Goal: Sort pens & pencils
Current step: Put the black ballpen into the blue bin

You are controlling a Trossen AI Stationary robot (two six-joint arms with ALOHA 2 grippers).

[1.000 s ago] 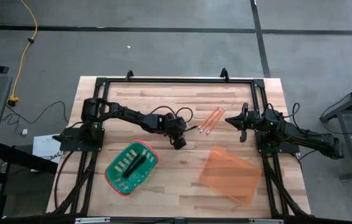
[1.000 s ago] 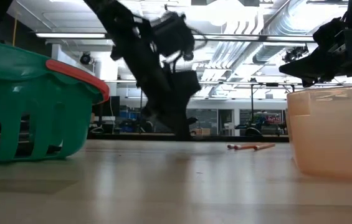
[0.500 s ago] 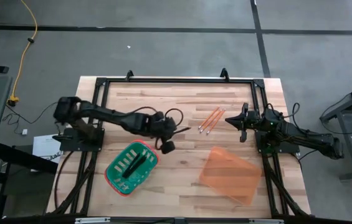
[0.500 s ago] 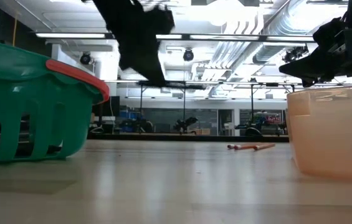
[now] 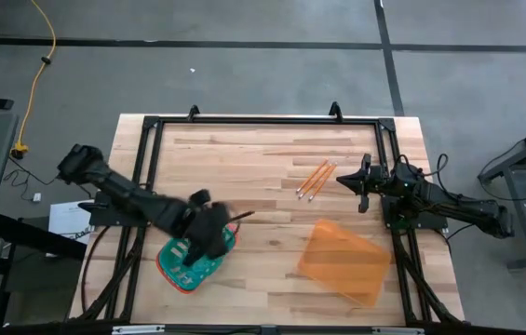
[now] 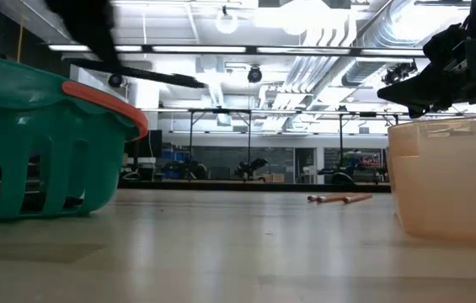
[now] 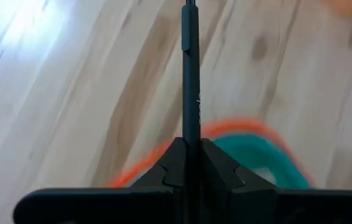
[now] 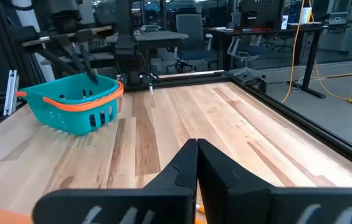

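Note:
My left gripper (image 5: 212, 229) hovers over the green basket (image 5: 188, 262) near the table's near-left part, shut on a dark pen (image 5: 241, 216) that sticks out toward the table's right. In the low view the pen (image 6: 141, 75) is above the basket's orange rim (image 6: 107, 97). Dark pens (image 5: 199, 249) lie inside the basket, partly hidden by the gripper. The orange pencils (image 5: 315, 180) lie flat on the table right of centre. My right gripper (image 5: 359, 183) waits shut just right of the pencils, above the table. My left gripper (image 7: 191, 148) pinches the pen between its two fingers at one end (image 7: 191, 134). The rest of the pen (image 7: 190, 56) runs out at an angle to the fingers. The pen is lifted clear, almost level, above the basket.
An orange translucent tray (image 5: 342, 261) lies on the near-right part of the table, close to the pencils. A black frame (image 5: 263, 119) runs around the table's far edge and sides. Bare wood stretches between basket and tray.
My left gripper has risen from the table near the pencils and swung toward the near-left, ending above the green basket. The pen has gone with it, lifted clear of the table. The right arm has kept still.

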